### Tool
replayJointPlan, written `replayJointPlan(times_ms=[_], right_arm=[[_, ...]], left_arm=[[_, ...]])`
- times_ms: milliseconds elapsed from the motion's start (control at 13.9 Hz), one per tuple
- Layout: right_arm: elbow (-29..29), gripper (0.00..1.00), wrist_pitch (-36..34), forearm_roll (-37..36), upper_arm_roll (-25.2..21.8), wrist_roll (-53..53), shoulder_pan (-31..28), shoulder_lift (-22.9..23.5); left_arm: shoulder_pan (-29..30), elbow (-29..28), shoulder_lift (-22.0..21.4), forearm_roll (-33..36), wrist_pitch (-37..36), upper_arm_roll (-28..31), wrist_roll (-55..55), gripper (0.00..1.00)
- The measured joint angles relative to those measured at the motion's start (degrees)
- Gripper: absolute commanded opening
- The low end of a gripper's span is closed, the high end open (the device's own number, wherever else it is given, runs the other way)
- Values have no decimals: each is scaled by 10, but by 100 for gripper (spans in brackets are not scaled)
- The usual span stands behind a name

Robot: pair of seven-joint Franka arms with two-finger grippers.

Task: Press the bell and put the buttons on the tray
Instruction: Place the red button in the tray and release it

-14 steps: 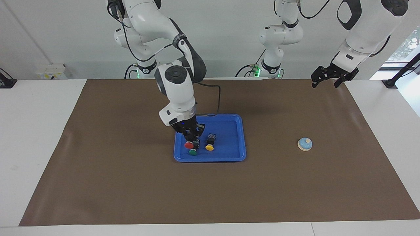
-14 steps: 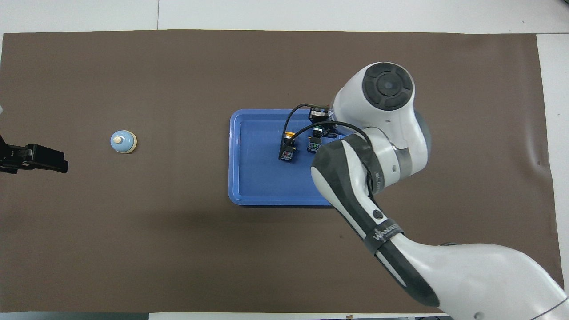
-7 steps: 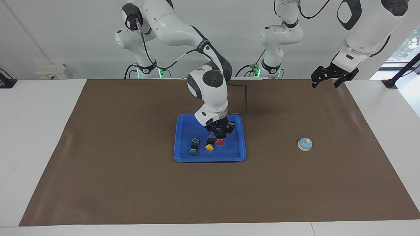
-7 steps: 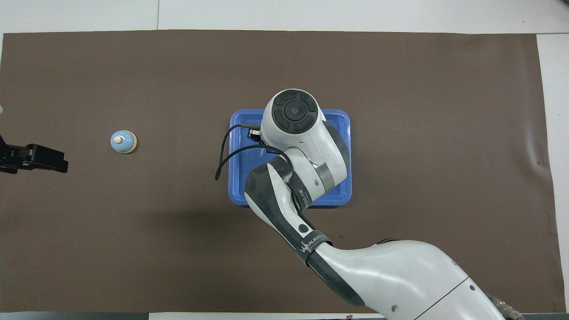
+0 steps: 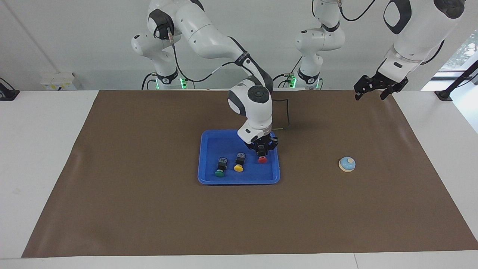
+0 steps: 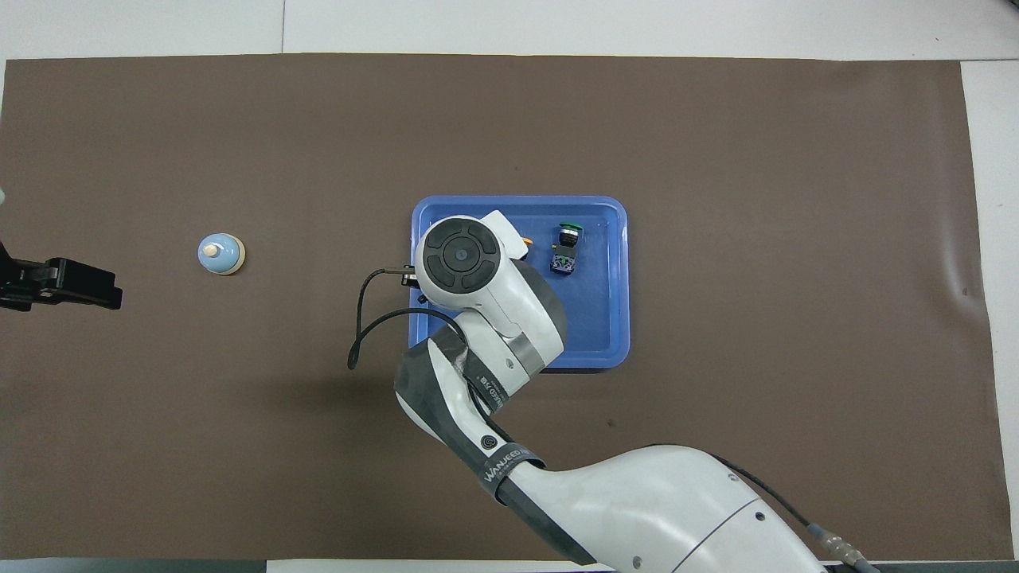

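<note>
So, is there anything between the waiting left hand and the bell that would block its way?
Nothing visible does. The left hand is open over the mat's left side; only bare brown mat lies between it and the bell.

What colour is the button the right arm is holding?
Red: the red button over the tray, clearest in the facing view.

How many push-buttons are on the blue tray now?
3. The green button and yellow button lie on the tray; the red button is over it, in the shut right pincer.
</note>
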Motion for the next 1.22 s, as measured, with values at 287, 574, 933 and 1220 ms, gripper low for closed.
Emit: replayJointPlan(times_ms=[287, 574, 933, 1220], right_arm=[[-17, 93, 19, 1, -2, 2, -2, 0], [-16, 100, 6, 2, -3, 5, -2, -2], [2, 100, -50, 2, -9, 7, -24, -31], [8, 100, -119, 3, -10, 7, -85, -99]], left_arm=[[0, 0, 0, 0, 0, 0, 0, 100], [0, 0, 0, 0, 0, 0, 0, 100], [0, 0, 0, 0, 0, 0, 0, 100], [0, 0, 0, 0, 0, 0, 0, 100]])
